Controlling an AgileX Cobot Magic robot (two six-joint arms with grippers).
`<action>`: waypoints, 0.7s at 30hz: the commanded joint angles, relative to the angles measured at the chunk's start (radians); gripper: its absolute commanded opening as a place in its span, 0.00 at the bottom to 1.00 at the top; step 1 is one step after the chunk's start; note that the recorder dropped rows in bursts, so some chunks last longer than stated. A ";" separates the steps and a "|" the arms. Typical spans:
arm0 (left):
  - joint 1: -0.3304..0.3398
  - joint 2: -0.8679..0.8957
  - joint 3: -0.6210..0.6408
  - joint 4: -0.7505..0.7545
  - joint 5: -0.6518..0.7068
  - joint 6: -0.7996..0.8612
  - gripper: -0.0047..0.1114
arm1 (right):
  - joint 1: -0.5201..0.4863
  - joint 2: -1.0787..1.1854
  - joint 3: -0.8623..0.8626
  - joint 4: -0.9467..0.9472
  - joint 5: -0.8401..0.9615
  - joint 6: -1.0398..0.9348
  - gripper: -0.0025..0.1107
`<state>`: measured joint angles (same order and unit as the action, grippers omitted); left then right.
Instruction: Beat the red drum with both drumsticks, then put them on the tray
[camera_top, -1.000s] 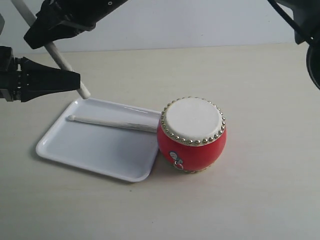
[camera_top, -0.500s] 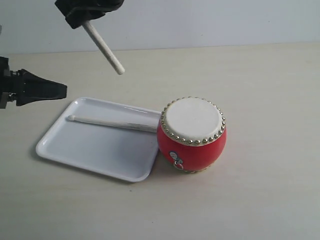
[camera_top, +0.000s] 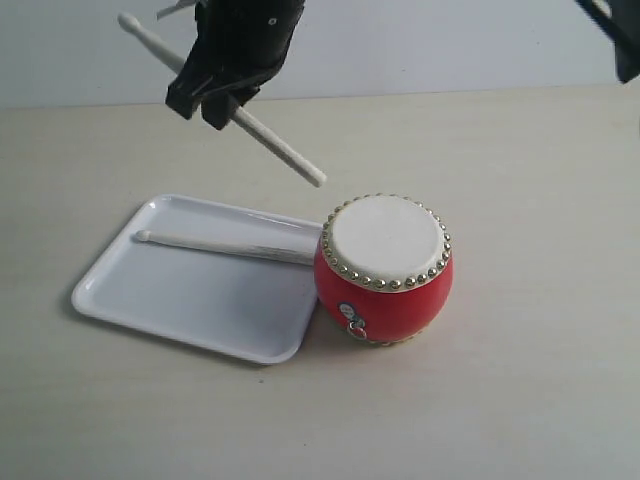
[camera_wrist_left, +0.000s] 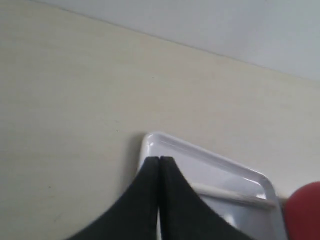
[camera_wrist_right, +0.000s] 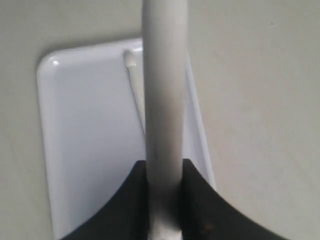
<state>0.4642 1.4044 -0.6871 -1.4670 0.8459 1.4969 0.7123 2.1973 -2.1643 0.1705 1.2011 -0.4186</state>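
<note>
Only one drumstick (camera_top: 215, 244) lies in the tray (camera_top: 180, 300); right fingers (camera_wrist_right: 125, 200) grip the other drumstick (camera_top: 282, 150), left fingers (camera_wrist_left: 142, 200) clenched.

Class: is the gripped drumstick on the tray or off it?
Off: the right gripper holds the drumstick tilted in the air, clear of the tray.

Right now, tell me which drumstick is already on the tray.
The drumstick lying flat in the tray; the other drumstick is held aloft by the right gripper.
</note>
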 joint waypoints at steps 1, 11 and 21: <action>0.004 -0.119 0.034 -0.027 -0.067 -0.008 0.04 | 0.065 0.043 -0.006 -0.126 -0.014 0.022 0.02; 0.004 -0.219 0.070 -0.036 -0.101 -0.008 0.04 | 0.161 0.149 -0.006 -0.128 -0.050 0.022 0.02; 0.004 -0.219 0.074 -0.036 -0.101 -0.008 0.04 | 0.172 0.225 -0.006 -0.125 -0.067 0.022 0.02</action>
<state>0.4666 1.1916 -0.6145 -1.4886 0.7472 1.4914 0.8826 2.4095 -2.1643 0.0517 1.1532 -0.4007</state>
